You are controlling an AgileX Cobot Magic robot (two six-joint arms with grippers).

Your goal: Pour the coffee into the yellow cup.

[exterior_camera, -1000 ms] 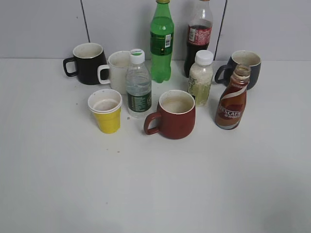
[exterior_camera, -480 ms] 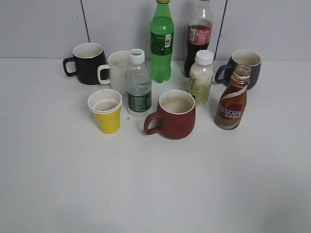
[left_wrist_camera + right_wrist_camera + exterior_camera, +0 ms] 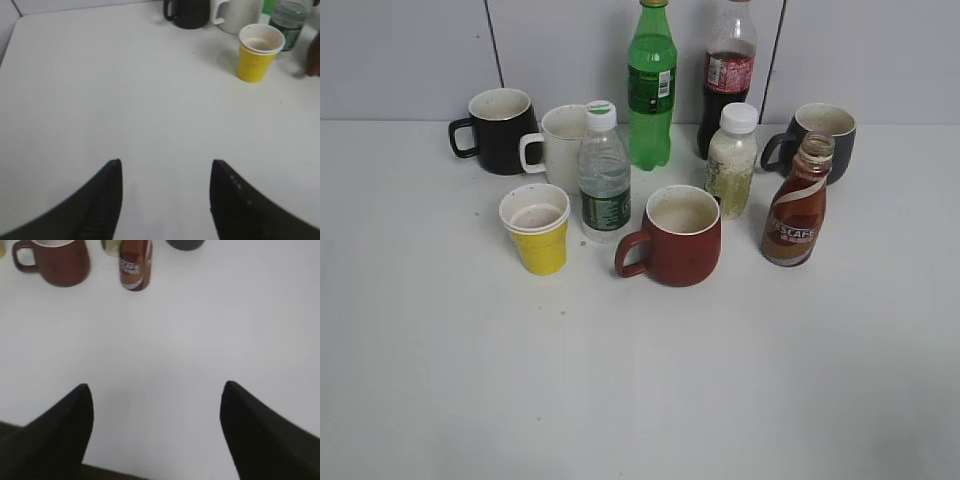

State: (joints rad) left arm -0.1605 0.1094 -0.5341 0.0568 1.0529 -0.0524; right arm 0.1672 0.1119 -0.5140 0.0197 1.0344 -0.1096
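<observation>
The coffee bottle (image 3: 795, 212) stands uncapped at the right of the group, brown with a NESCAFE label; it also shows at the top of the right wrist view (image 3: 135, 265). The yellow cup (image 3: 537, 230) stands at the left of the group, with a white rim; it shows in the left wrist view (image 3: 258, 52) at the upper right. My left gripper (image 3: 165, 165) is open and empty over bare table, well short of the cup. My right gripper (image 3: 157, 388) is open and empty over bare table, well short of the bottle. Neither gripper shows in the exterior view.
A dark red mug (image 3: 675, 238) stands between cup and coffee bottle. Behind are a clear water bottle (image 3: 604, 175), a white-capped bottle (image 3: 732, 162), a green bottle (image 3: 652, 85), a cola bottle (image 3: 727, 75), and black (image 3: 498, 130), white (image 3: 555, 145) and dark grey (image 3: 820, 138) mugs.
</observation>
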